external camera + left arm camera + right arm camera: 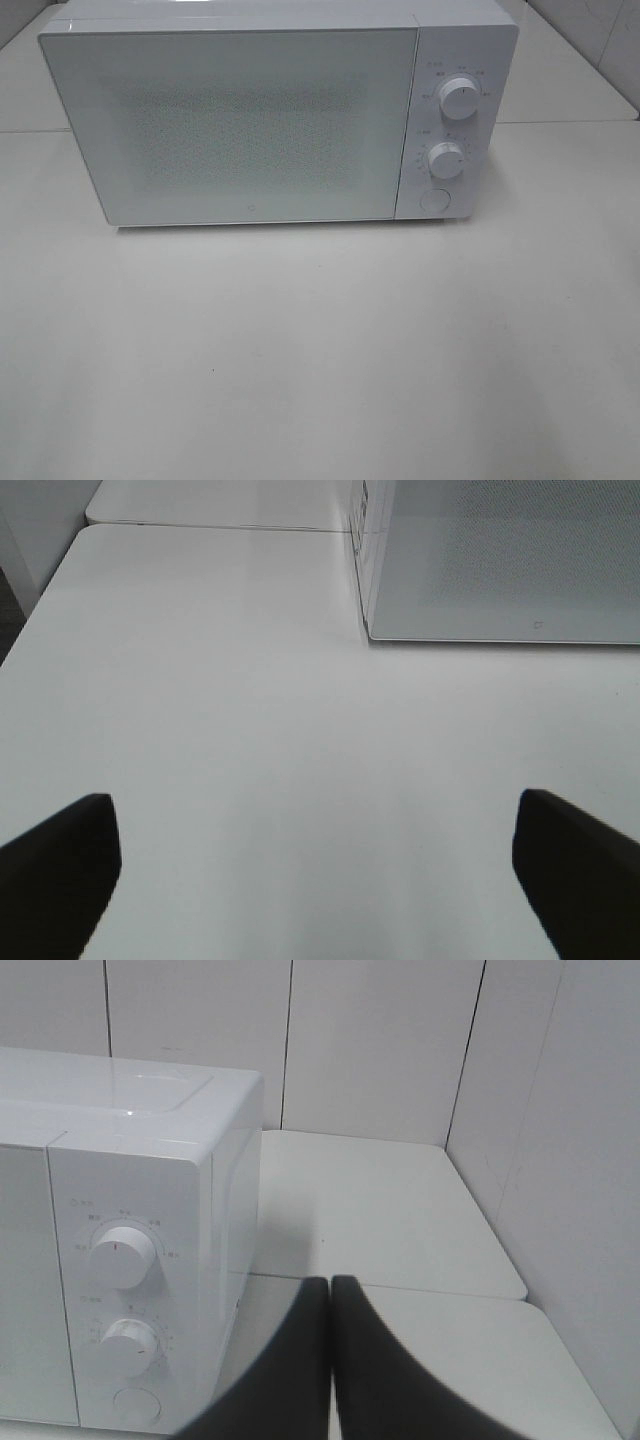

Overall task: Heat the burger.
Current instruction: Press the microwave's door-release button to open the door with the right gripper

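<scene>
The burger is out of view in every frame. A white microwave (250, 110) stands at the back of the table with its door shut; its frosted door (235, 125) hides the inside. Two white knobs (458, 98) and a round button (434, 199) sit on its right panel. My left gripper (315, 865) is open above bare tabletop, in front of the microwave's lower left corner (372, 630). My right gripper (331, 1295) is shut with nothing in it, raised to the right of the control panel (125, 1290). Neither gripper shows in the exterior high view.
The white table (320, 350) stretches in front of the microwave. A seam (400, 1285) crosses it beside the oven. Tiled walls (380, 1050) close the back and right side. The table's left edge (30, 620) drops off to the left of the oven.
</scene>
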Robot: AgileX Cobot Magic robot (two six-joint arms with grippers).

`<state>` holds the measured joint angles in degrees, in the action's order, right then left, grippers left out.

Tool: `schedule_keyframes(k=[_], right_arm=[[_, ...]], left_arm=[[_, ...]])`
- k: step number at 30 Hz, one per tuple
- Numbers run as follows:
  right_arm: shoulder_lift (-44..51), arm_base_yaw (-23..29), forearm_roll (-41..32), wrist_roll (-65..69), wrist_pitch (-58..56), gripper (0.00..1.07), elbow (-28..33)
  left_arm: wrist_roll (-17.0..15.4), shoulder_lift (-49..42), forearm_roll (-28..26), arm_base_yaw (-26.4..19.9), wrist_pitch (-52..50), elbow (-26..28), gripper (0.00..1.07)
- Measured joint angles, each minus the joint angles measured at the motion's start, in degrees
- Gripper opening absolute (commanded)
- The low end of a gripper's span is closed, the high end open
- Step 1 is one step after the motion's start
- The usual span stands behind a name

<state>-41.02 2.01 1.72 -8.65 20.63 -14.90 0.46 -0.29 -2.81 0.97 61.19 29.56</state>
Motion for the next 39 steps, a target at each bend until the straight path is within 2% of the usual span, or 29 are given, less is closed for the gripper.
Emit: schedule_keyframes(k=[2, 3, 5, 9, 11, 15, 18, 20, 22, 23, 25, 26, 28, 29, 30, 31, 33, 39], right_arm=[[-6.42, 0.00, 0.00, 0.00, 7.73, 0.00, 0.86], [-6.42, 0.00, 0.00, 0.00, 7.73, 0.00, 0.86], [-13.46, 0.00, 0.00, 0.11, 14.38, 0.00, 1.83], [-19.77, 0.00, -0.06, 1.09, 21.03, 0.00, 2.64], [-25.78, 0.00, 0.00, 2.12, 28.07, 0.00, 3.21], [-31.74, 0.00, 0.74, 5.33, 33.35, 0.00, 3.38], [-37.59, 0.00, 1.66, 15.18, 39.25, 0.00, 3.32], [-38.96, 0.00, 1.89, 18.85, 40.11, 0.00, 3.32], [-42.28, 0.06, 2.41, 31.11, 41.54, 0.00, 3.32], [-42.28, 0.06, 2.41, 31.11, 41.54, 0.00, 3.32], [-44.75, 2.23, 2.23, 44.46, 42.23, 0.00, 3.38], [-44.75, 2.23, 2.23, 44.46, 42.23, 0.00, 3.38], [-46.93, 6.47, 0.80, 54.43, 42.97, 0.01, 3.38], [-46.93, 6.47, 0.80, 54.43, 42.97, 0.01, 3.38], [-48.64, 9.74, -1.03, 58.67, 44.06, 0.01, 3.38], [-48.64, 9.74, -1.03, 58.67, 44.06, 0.01, 3.38], [-51.34, 13.81, -4.64, 63.31, 45.32, 0.02, 3.32], [-55.29, 18.79, -10.77, 66.92, 45.55, 0.04, 3.04]], left_arm=[[0.00, 0.00, 0.00, 0.00, 0.00, 0.00, 1.01], [0.00, 0.00, 0.00, 0.00, 0.00, 0.00, 1.01], [0.00, 0.00, 0.00, 0.00, 0.00, 0.00, 1.01], [0.00, 0.00, 0.00, 0.00, 0.00, 0.00, 1.01], [0.00, 0.00, 0.00, 0.00, 0.00, 0.00, 1.01], [0.00, 0.00, 0.00, 0.00, 0.00, 0.00, 1.01], [0.00, 0.00, 0.00, 0.00, 0.00, 0.00, 1.01], [0.00, 0.00, 0.00, 0.00, 0.00, 0.00, 1.01], [0.00, 0.00, 0.00, 0.00, 0.00, 0.00, 1.01], [0.00, 0.00, 0.00, 0.00, 0.00, 0.00, 1.01], [0.00, 0.00, 0.00, 0.00, 0.00, 0.00, 1.01], [0.00, 0.00, 0.00, 0.00, 0.00, 0.00, 1.01], [0.00, 0.00, 0.00, 0.00, 0.00, 0.00, 1.01], [0.00, 0.00, 0.00, 0.00, 0.00, 0.00, 1.01], [0.00, 0.00, 0.00, 0.00, 0.00, 0.00, 1.01], [0.00, 0.00, 0.00, 0.00, 0.00, 0.00, 1.01], [0.00, 0.00, 0.00, 0.00, 0.00, 0.00, 1.01], [0.00, 0.00, 0.00, 0.00, 0.00, 0.00, 1.01]])
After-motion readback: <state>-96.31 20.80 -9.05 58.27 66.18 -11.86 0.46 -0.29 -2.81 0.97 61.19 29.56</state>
